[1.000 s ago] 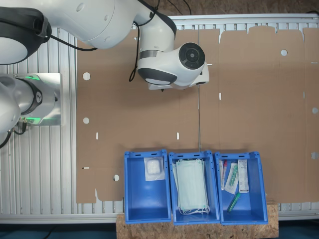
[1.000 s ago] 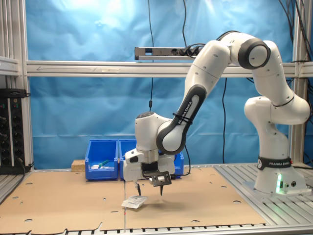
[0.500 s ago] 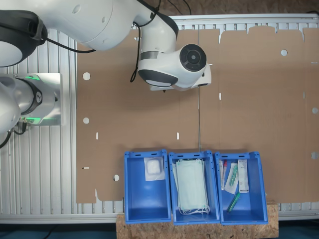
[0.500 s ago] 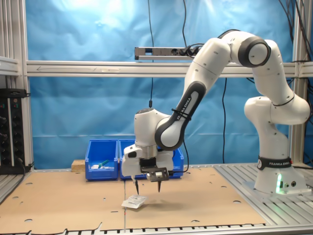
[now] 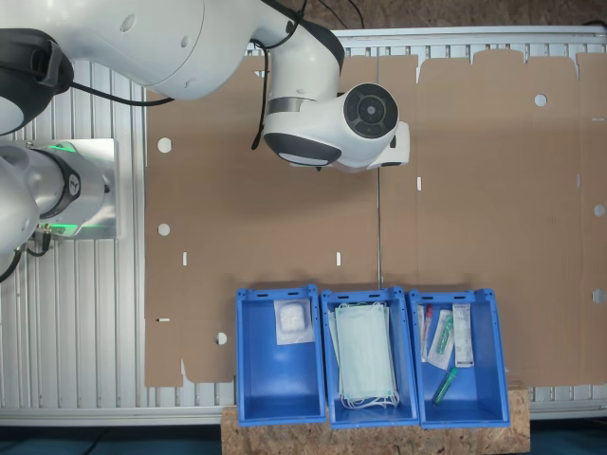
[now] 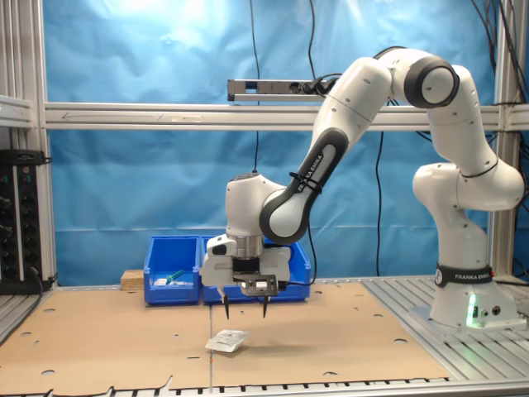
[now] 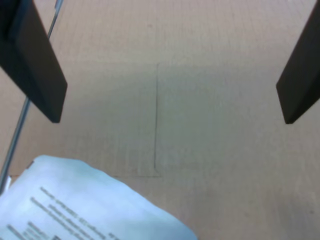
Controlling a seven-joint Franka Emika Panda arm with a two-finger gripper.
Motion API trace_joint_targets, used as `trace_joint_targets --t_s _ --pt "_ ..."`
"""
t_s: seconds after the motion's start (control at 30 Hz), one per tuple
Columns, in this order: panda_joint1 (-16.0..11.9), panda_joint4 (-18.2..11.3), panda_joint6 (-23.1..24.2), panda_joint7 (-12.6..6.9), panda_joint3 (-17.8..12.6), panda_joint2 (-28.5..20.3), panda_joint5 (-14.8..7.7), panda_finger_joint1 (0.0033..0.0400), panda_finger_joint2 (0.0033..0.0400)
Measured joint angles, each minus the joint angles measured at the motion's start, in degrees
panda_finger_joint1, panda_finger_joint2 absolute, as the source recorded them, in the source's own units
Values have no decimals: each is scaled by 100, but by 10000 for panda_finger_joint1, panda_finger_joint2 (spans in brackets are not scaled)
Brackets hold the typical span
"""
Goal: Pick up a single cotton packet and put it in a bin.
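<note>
Claw (image 7: 170, 75) spread wide above cardboard (image 7: 210, 165), cotton packet (image 7: 85, 205) lying flat

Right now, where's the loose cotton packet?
In the second exterior view the cotton packet lies flat on the cardboard, just below the open gripper and slightly toward the second exterior view's left, untouched.

Matt brown cardboard sheet (image 6: 124, 339), glossy blue plastic bin (image 5: 280, 355).

White cotton packet (image 6: 226, 341) flat on cardboard
</note>
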Motion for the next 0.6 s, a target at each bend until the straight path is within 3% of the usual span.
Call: trace_joint_targets --t_s 0.3,0.6 --pt "1 69 -1 324 -1 -40 0 400 400" --pt "18 163 -21 807 -1 -61 0 400 400"
